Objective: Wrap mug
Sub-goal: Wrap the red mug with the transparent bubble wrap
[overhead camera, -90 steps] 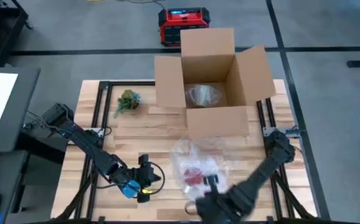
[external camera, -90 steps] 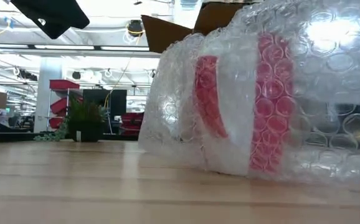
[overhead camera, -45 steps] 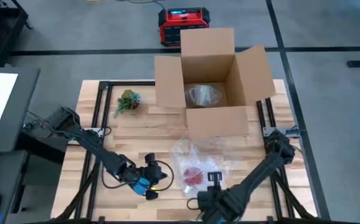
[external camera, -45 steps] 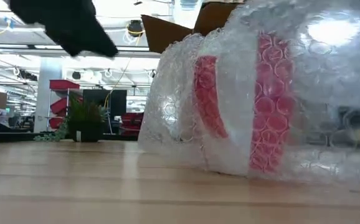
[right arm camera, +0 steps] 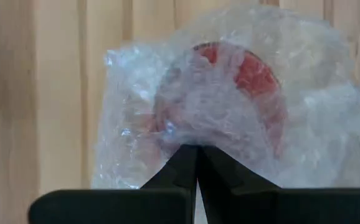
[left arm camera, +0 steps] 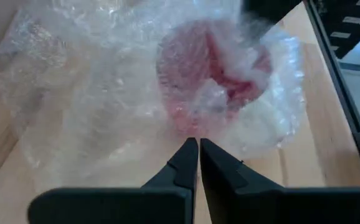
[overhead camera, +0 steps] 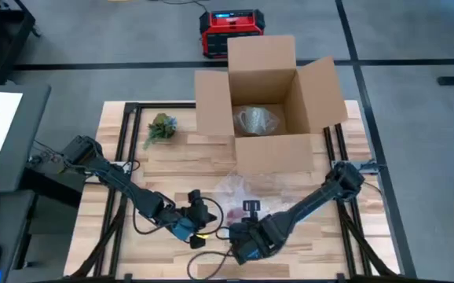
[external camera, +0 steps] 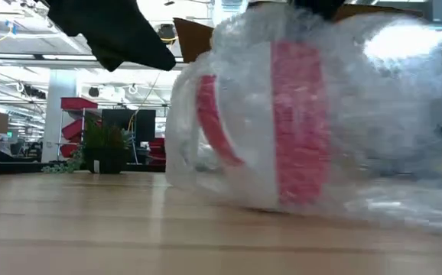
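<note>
A red mug (external camera: 297, 122) stands upright on the wooden table, swathed in clear bubble wrap (overhead camera: 239, 190), with its handle (external camera: 209, 114) under the wrap. The left wrist view looks into the mug's mouth (left arm camera: 211, 74). My right gripper (right arm camera: 197, 149) is shut at the wrap over the mug and shows in the high view near the table's front (overhead camera: 247, 214). My left gripper (left arm camera: 198, 144) is shut just left of the bundle (overhead camera: 203, 216), its tips at the wrap's edge. Whether it touches the wrap, I cannot tell. My right gripper holds nothing between its two fingertips, over the mug's side. The fingers come from above, pointing down. The mug stands on the table under the wrap, which spreads loosely around it.
An open cardboard box (overhead camera: 270, 102) stands at the table's far middle with a bubble-wrapped item inside. A small green plant (overhead camera: 160, 127) sits at the far left. Bare wood lies to the left of the left arm.
My left gripper has moved toward the table's right, up to the wrapped mug. My right gripper has gone from the near edge toward the far left, over the bundle. The wrapped mug has shifted and turned about, and the wrap is drawn closer around it.
</note>
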`<state>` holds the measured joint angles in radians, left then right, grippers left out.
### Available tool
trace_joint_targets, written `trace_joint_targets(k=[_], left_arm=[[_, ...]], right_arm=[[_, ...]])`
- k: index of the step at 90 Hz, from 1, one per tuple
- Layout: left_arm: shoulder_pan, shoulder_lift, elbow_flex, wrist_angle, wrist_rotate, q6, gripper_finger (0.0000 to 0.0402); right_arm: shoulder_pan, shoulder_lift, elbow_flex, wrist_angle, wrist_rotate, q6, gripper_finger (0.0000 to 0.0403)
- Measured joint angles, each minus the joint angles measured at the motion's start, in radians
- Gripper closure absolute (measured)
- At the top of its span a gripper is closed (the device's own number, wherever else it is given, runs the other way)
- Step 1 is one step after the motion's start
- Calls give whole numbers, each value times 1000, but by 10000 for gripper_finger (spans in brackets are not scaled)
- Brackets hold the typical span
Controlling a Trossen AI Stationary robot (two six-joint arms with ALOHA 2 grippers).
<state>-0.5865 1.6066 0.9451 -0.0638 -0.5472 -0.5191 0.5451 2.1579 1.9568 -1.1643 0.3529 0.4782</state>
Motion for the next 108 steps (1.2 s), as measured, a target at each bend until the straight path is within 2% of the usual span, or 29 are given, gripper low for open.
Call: trace_joint_targets(k=[11, 30, 45, 58, 86, 97, 108], left_arm=[[1, 0, 0, 3, 0, 1, 402], [0, 0, 0, 10, 1, 10, 402], [0, 0, 0, 11, 0, 11, 402], [0, 0, 0, 11, 1, 19, 402], [-3, 0, 0, 10, 1, 27, 402], [-3, 0, 0, 8, 1, 27, 402], [-3, 0, 0, 8, 2, 26, 402]], right_arm=[[-30, 11, -11, -5, -53, -9, 403], [-81, 7, -109, 54, -137, -22, 403], [-124, 5, -164, 161, -222, -86, 403], [-129, 13, -115, 145, -221, -98, 403], [-121, 14, 91, -52, -167, -93, 403], [-110, 11, 138, -49, -165, -79, 403], [-108, 11, 124, -18, -165, -63, 403]])
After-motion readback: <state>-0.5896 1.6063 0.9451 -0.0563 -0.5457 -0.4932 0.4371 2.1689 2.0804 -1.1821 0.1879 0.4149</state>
